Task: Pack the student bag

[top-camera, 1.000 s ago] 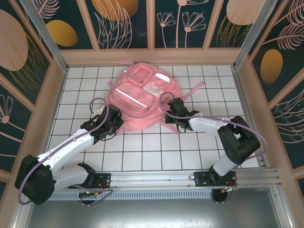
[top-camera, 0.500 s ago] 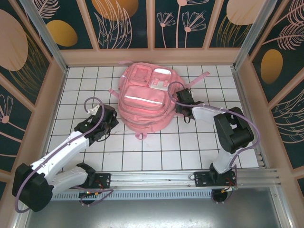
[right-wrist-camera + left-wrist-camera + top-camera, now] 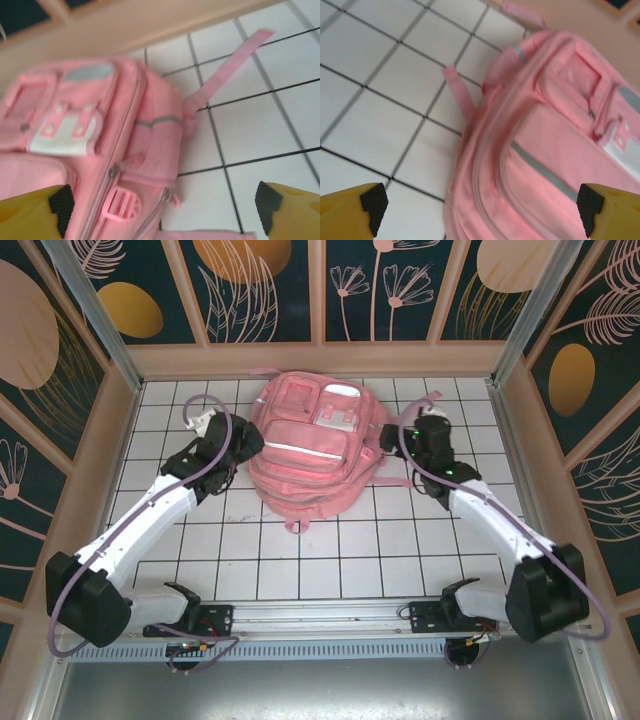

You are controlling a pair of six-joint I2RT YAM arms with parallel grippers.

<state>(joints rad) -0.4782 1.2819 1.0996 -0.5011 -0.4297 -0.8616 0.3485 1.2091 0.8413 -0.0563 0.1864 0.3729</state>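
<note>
Moved up the table, left gripper flanks the student bag at nine o'clock, right gripper at three, both jaws apart.

White gridded table bearing pink student bag

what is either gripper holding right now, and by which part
Nothing. The left gripper and the right gripper both stand open and empty, one on each side of the student bag.
</note>
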